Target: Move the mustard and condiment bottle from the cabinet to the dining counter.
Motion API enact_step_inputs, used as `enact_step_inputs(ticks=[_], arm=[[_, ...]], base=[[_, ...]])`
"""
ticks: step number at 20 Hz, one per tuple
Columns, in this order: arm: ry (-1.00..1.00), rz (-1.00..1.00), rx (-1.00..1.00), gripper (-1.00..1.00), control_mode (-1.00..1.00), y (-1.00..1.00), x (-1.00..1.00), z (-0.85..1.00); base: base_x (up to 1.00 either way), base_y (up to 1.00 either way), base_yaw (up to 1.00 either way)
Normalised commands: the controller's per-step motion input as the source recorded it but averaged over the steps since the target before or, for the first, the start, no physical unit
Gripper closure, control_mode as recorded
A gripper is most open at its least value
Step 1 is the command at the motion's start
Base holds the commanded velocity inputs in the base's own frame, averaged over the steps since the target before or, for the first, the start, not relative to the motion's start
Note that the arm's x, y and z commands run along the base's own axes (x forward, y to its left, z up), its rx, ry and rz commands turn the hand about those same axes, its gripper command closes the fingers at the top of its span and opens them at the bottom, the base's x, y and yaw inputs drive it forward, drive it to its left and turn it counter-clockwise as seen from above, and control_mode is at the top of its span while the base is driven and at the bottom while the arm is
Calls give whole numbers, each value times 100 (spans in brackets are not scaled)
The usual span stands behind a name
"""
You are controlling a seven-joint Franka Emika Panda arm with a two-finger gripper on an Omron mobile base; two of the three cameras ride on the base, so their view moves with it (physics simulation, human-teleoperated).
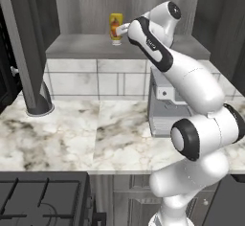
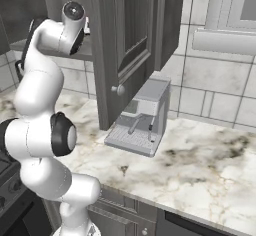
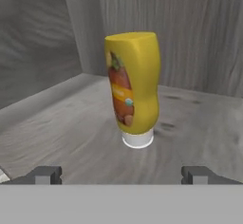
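Yellow mustard (image 3: 133,85) stands cap-down on the grey shelf of the cabinet (image 3: 57,118), just ahead of your gripper (image 3: 121,174) — fingers spread wide and empty, one to each side of the bottle's line, so you can likely drive straight in and close.

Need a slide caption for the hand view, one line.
Open gripper lined up on the mustard, standing cap-down on the cabinet shelf, not yet grasped.

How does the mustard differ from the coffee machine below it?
The mustard is yellow with a red-orange label; the coffee machine is grey. The mustard stands on the cabinet shelf; the coffee machine sits lower, on the marble worktop. The mustard is far smaller than the coffee machine. Both stand upright.
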Motion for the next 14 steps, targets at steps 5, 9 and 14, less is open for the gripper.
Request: enact_step_inputs(ticks=[5,9,14], arm=[[0,1,0,-100,-100,5,32,-5],[0,2,0,-100,-100,1,36,-1],[0,2,0,-100,-100,2,32,0]], base=[[0,0,0],[0,0,0],[0,0,0]])
